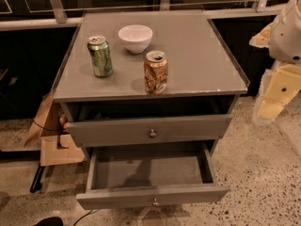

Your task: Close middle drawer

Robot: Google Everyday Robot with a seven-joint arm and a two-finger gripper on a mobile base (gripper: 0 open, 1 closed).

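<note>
The grey cabinet (188,46) stands in the middle of the camera view. The middle drawer (153,195) is pulled far out toward me, its inside empty, its small round knob (155,202) at the front centre. Above it the taller-fronted top drawer (188,128) stands slightly open. The lowest drawer is hidden under the open one. My arm (287,32) comes in at the right edge, and my gripper (269,111) hangs to the right of the cabinet, higher than the cabinet top and apart from both drawers.
On the cabinet top stand a green can (100,55), a white bowl (135,37) and a brown can (155,72) near the front edge. Cardboard and a paper bag (49,126) lean against the cabinet's left side. A black cable (36,178) lies on the speckled floor.
</note>
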